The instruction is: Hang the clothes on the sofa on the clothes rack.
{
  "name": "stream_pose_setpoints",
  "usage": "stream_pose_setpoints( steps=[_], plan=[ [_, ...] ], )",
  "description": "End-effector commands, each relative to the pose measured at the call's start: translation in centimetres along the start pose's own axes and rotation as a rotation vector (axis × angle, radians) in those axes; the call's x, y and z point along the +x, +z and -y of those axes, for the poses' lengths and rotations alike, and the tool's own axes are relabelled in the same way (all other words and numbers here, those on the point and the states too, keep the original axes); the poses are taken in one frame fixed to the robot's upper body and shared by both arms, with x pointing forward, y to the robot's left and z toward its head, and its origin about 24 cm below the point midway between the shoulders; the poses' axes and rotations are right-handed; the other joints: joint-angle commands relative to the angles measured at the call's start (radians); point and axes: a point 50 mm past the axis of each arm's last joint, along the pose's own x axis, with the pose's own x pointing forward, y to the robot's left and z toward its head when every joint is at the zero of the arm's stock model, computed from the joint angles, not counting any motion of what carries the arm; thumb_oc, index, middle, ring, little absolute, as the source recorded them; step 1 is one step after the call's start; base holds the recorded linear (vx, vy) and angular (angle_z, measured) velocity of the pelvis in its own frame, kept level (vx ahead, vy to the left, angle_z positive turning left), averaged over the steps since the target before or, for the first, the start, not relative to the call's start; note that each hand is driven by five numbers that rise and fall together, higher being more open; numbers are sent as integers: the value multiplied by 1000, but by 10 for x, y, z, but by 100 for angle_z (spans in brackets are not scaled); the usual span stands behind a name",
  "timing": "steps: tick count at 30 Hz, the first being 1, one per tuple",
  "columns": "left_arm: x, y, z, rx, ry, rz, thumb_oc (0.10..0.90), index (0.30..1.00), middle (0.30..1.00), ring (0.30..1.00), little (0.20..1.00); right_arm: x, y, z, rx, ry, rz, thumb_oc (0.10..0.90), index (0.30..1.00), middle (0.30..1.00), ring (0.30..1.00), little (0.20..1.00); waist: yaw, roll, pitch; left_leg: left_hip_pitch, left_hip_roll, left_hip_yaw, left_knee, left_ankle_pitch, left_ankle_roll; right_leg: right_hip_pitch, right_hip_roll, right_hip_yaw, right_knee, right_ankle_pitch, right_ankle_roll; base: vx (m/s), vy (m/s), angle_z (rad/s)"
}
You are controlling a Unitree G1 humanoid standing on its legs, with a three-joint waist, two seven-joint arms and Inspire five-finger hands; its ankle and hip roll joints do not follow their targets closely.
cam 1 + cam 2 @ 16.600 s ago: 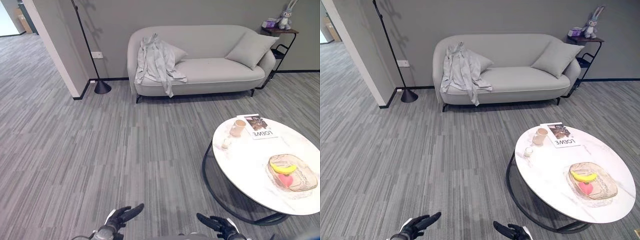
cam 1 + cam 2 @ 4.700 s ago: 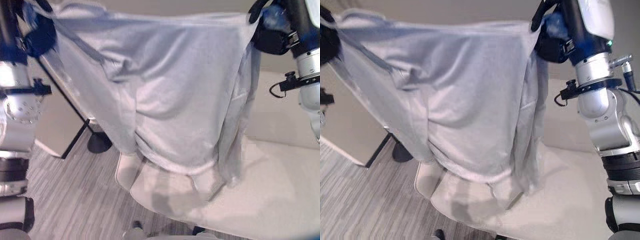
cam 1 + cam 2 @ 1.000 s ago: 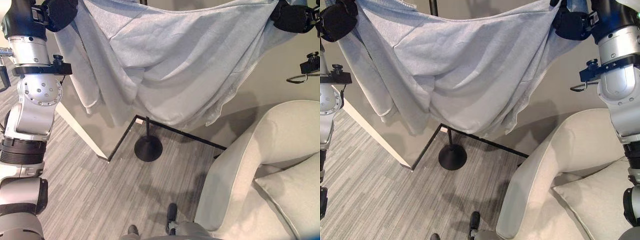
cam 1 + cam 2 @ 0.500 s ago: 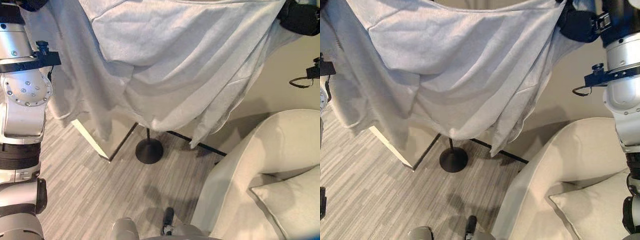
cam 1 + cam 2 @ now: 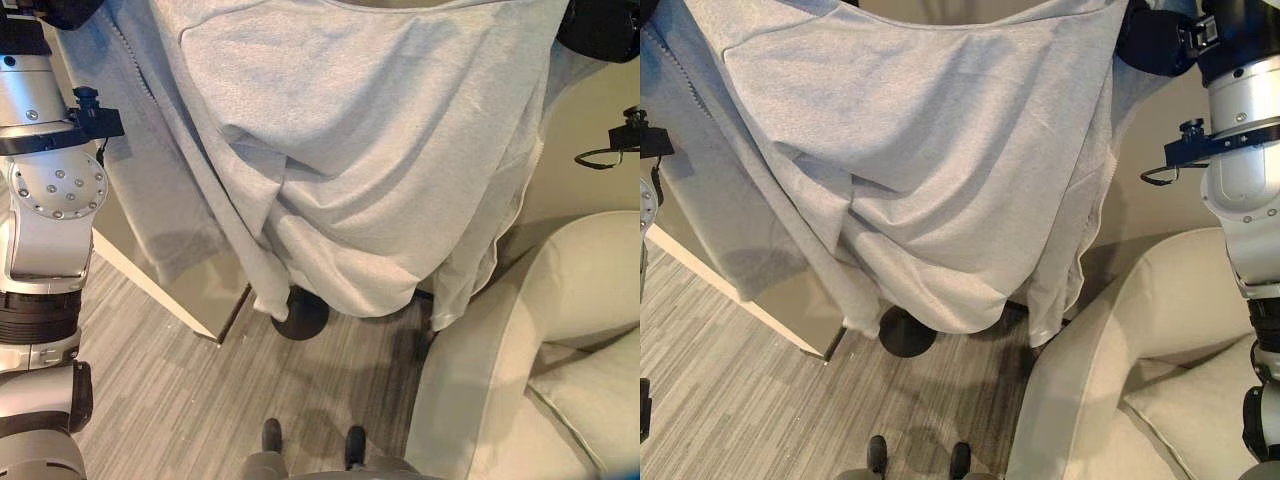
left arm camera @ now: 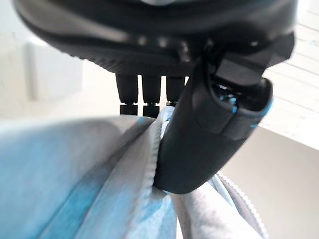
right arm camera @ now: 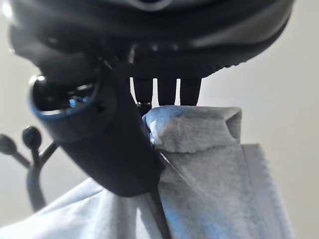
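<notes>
A light grey zip-up garment point(image 5: 350, 150) hangs spread wide between the robot's two raised arms, clear of the sofa point(image 5: 520, 350), its back panel sagging in soft folds and its hem dangling well above the floor. The left hand point(image 6: 199, 134) grips one upper edge of the cloth, thumb pressed down on the fabric beside the zipper teeth with the fingers point(image 6: 144, 94) curled behind it. The right hand point(image 7: 114, 144) pinches the opposite upper edge in the same way, thumb clamped over a folded hem with the fingers point(image 7: 167, 89) closed behind. In the head views the right hand point(image 5: 1155, 40) sits at the top corner, dark against the pale wall, and the left arm rises along the opposite edge with its hand at the frame's upper corner.

The round black base of the clothes rack point(image 5: 300, 315) shows on the striped grey carpet point(image 5: 160, 400) directly under the hanging cloth, its pole hidden behind the garment. Knobbed dark hooks of the rack point(image 7: 27, 149) appear beside the right hand in the right wrist view. The pale sofa curves in at the lower right, its rounded arm near the garment's loose front panel and zipper edge, with a cushion point(image 5: 1200, 410) lying on the seat. A light wall corner point(image 5: 170, 290) stands behind the cloth on the left.
</notes>
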Motion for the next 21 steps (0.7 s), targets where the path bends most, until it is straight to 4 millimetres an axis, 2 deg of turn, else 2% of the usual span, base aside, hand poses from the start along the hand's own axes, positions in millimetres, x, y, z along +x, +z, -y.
stream_pose_setpoints(
  steps=[1, 3, 8, 13, 14, 16, 21],
  plan=[
    [17, 10, -24, 76, 102, 114, 400, 300, 300, 300, 300, 24, 17, 43, -50, -215, 87, 400, 300, 300, 300, 300, 22, -53, -141, 58, 8, 44, 2, -145, -28, 124, -81, -81, 3, -87, 121, 93, 56, 9],
    [19, 6, -25, 85, 105, 101, 400, 300, 300, 300, 300, 34, 14, 55, -89, -246, 66, 400, 300, 300, 300, 300, 29, -62, -148, 56, -3, 51, 2, -153, -22, 124, -94, -89, 3, -82, 132, 110, 56, 3],
    [24, -3, -22, 103, 77, 67, 400, 300, 300, 300, 300, 46, 5, 65, -117, -261, 11, 400, 300, 300, 300, 300, 35, -73, -155, 51, -9, 51, 2, -157, -20, 124, -100, -99, 3, -79, 138, 49, 7, 0],
    [32, -15, -14, 158, 27, 28, 400, 300, 300, 300, 300, 58, -17, 63, -89, -231, -118, 400, 300, 300, 300, 300, 43, -87, -155, 44, -9, 50, 2, -156, -20, 118, -101, -108, 3, -78, 142, 34, -5, 2],
    [33, -16, -14, 158, 31, 27, 400, 300, 300, 300, 300, 61, -16, 64, -89, -232, -115, 400, 300, 300, 300, 300, 43, -85, -154, 43, -9, 50, 2, -156, -20, 117, -102, -108, 3, -79, 142, 39, -11, 2],
    [40, -27, -7, 231, -18, -3, 400, 300, 300, 300, 300, 70, -29, 63, -58, -208, -198, 400, 300, 300, 300, 300, 45, -92, -152, 34, -7, 53, 2, -153, -24, 108, -99, -109, 3, -78, 145, 18, -10, 0],
    [53, -37, 3, 338, -82, -26, 400, 300, 300, 300, 300, 84, -34, 56, -2, -188, -265, 400, 300, 300, 300, 300, 49, -96, -144, 12, -1, 54, 2, -146, -27, 89, -93, -108, 3, -76, 149, 9, -2, 0]
  ],
)
